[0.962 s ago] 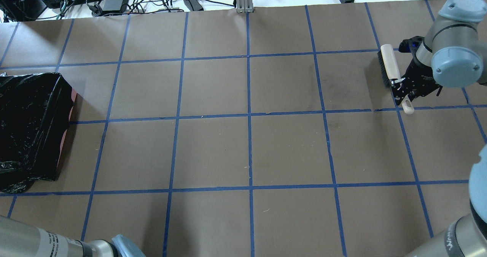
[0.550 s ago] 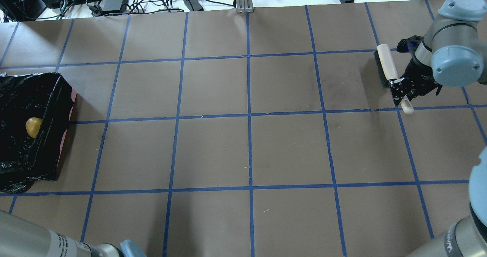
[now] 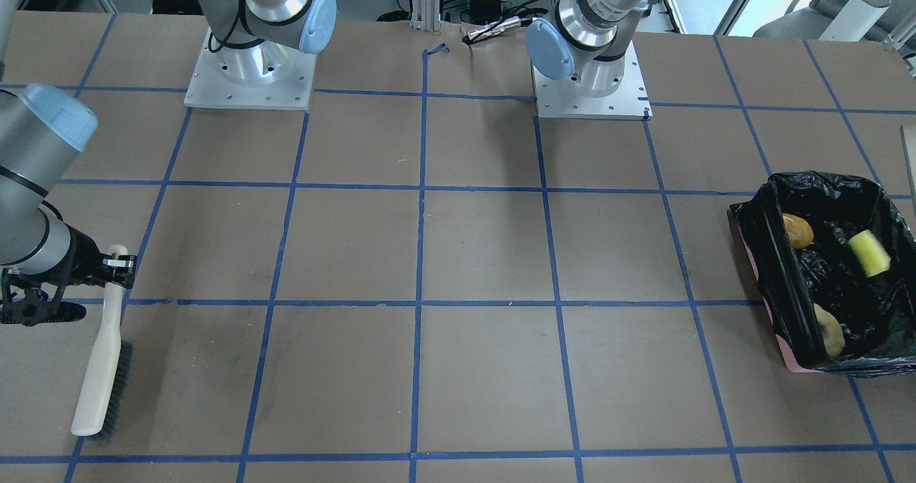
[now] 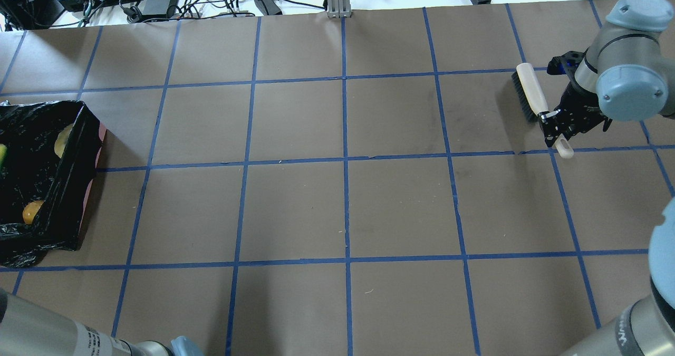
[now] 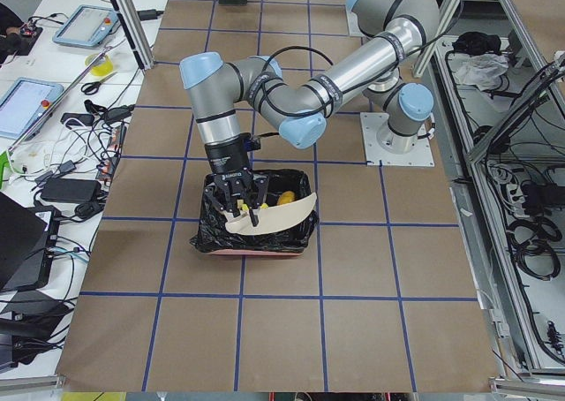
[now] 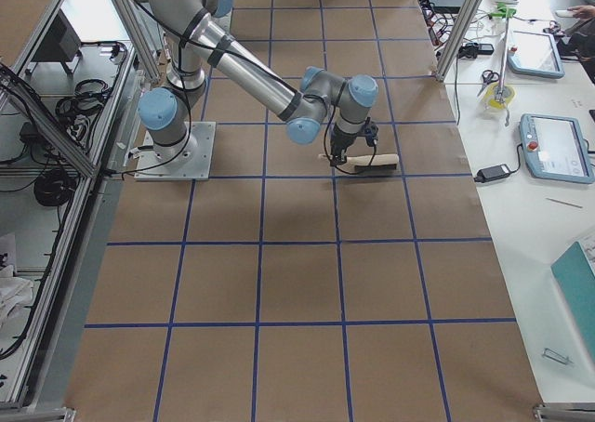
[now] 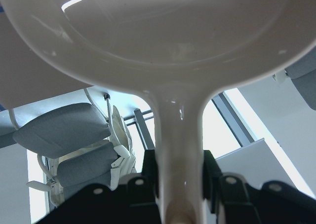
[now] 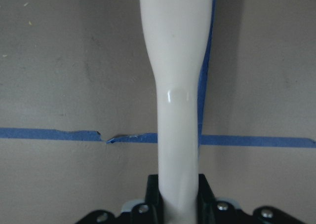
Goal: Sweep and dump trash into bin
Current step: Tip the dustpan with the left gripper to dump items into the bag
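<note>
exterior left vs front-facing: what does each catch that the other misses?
Only exterior left: the left gripper shut on the beige dustpan, held at the bin.
Only front-facing: the three trash items told apart inside the bin, namely the golden-brown lump, the sponge piece and the pale wedge slice.
Both: the black-lined bin and, at the table's other end, the brush in the right gripper.

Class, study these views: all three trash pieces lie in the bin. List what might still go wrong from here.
The dustpan, held by the left gripper, is well above the bin; lowering it might snag the loose black liner and drag the bin. The right gripper grips the brush only near its handle end, so it may twist when set down.
</note>
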`<move>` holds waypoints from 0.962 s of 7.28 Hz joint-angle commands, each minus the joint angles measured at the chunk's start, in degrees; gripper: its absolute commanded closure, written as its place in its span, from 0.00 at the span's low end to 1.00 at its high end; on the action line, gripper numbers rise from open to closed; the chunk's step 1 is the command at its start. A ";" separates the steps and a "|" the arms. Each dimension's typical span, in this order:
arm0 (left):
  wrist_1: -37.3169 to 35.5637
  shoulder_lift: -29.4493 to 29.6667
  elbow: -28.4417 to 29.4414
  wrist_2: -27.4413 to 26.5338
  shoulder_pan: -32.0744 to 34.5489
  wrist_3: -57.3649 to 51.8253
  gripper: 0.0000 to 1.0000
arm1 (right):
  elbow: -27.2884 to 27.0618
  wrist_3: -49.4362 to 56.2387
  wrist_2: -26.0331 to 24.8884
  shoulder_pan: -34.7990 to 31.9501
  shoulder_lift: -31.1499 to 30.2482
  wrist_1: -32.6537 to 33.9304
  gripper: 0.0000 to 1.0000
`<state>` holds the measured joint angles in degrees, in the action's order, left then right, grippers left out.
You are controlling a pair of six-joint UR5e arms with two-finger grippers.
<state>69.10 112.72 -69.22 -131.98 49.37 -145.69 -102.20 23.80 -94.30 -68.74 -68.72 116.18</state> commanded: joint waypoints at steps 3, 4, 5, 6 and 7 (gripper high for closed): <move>0.69 -2.06 0.40 11.07 0.64 -0.47 1.00 | 0.34 -2.09 -0.62 0.01 1.04 0.19 1.00; 1.56 -2.59 -0.03 17.66 1.25 -0.39 1.00 | 0.34 -2.09 -0.63 0.01 1.05 0.19 0.93; 5.66 -2.86 -0.03 21.12 3.61 0.75 1.00 | 0.25 -2.09 -0.71 0.01 1.05 0.28 0.70; 9.09 -3.12 -0.30 23.94 6.07 2.76 1.00 | 0.34 -2.09 -0.71 0.01 1.05 0.28 0.57; 13.83 -2.69 -0.39 27.62 7.05 7.56 1.00 | 0.34 -2.09 -0.71 0.01 0.87 0.28 0.45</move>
<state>77.82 109.86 -69.44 -108.72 54.61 -142.47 -101.89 21.71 -94.99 -68.73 -67.73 116.44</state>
